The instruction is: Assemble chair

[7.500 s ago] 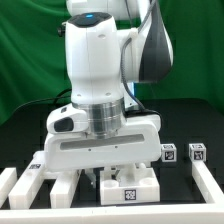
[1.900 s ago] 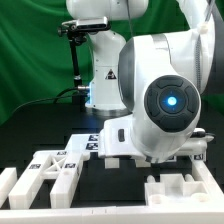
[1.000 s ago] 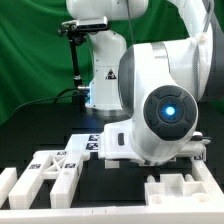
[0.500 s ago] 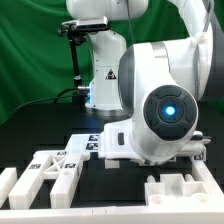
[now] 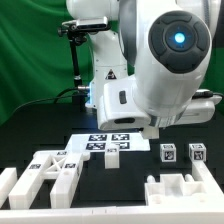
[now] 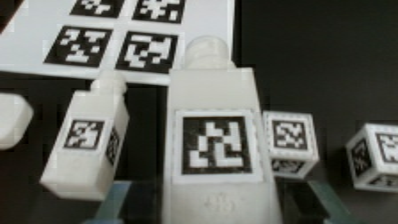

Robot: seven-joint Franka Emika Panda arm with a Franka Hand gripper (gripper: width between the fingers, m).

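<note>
In the wrist view my gripper [image 6: 222, 203] is shut on a long white chair part [image 6: 215, 120] with a square tag on its face and a rounded peg at its far end. One greenish finger [image 6: 135, 196] shows on each side of it. Another long tagged part [image 6: 89, 135] lies beside it, and two small tagged cubes [image 6: 290, 142] [image 6: 377, 152] lie on the other side. In the exterior view the arm's bulk hides most of the gripper. The cubes [image 5: 169, 153] [image 5: 197, 152] sit on the black table at the exterior view's right.
The marker board [image 5: 108, 143] lies mid-table, also seen in the wrist view as the marker board [image 6: 107, 35]. Tagged white blocks [image 5: 55, 170] and a long bar [image 5: 10, 185] lie at the front of the exterior view's left. A notched block [image 5: 180, 188] stands at the front right.
The arm has risen and swung, its blue light now high in the exterior view. The marker board's right side, hidden before, now shows.
</note>
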